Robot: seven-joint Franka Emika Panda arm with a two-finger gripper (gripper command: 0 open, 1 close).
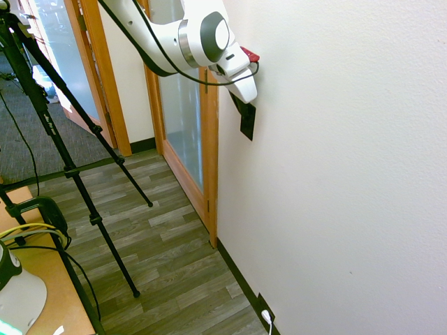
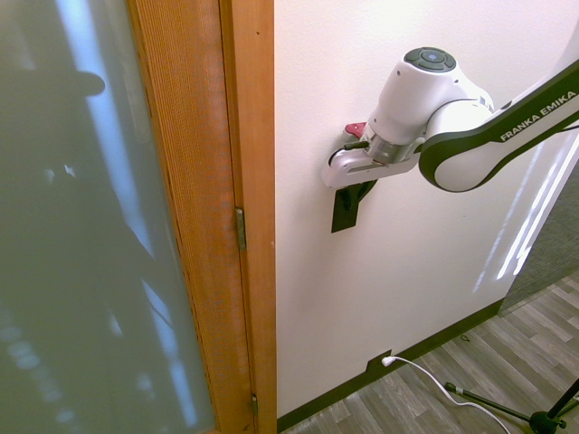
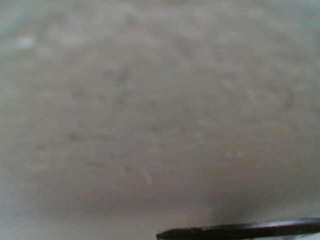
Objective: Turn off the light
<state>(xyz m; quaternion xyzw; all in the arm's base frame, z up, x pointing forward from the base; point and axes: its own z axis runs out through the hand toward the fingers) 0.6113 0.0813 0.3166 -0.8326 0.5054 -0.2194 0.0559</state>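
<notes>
Contact with the switch [image 1: 247, 120] on the wall [image 1: 349, 174] looks made; hand [image 1: 241, 103] sits at its top, fingers hidden, so I cannot tell their state. Room is bright; a press seems needed next.

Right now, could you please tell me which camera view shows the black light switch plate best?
The first exterior view: the switch plate shows dark on the white wall, its top covered by the gripper. The second exterior view shows its face beneath the gripper. The wrist view shows mostly blurred wall, with a dark edge at the bottom.
</notes>
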